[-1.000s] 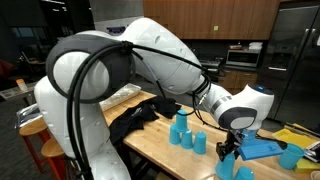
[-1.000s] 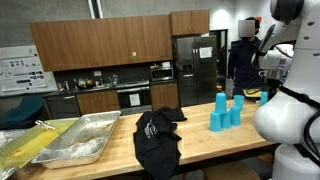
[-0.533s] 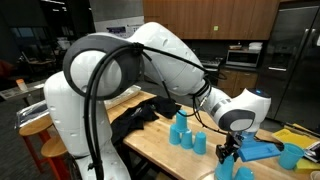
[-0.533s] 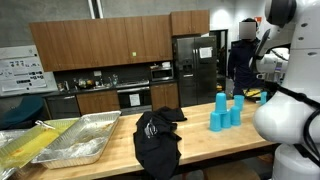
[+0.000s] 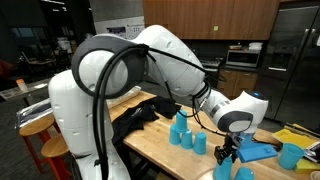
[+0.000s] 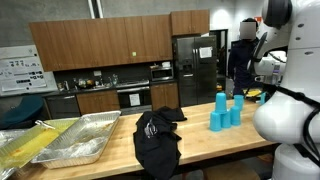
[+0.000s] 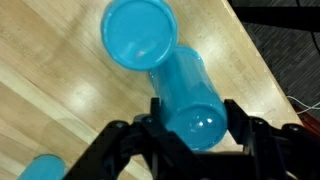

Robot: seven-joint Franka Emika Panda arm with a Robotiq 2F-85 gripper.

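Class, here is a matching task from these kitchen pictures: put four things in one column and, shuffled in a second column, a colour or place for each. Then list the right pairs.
Things
1. cup in the wrist view
2. cloth
3. tray
4. cabinets

Colour or place
a. silver metal
b. brown wood, on the wall
c. blue, between the fingers of the gripper
d. black, crumpled on the counter

Pairs: 1-c, 2-d, 3-a, 4-b

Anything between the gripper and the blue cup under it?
Nothing visible. In the wrist view the gripper has a finger on each side of the blue plastic cup; a second blue plastic cup sits beyond it, outside the gap.
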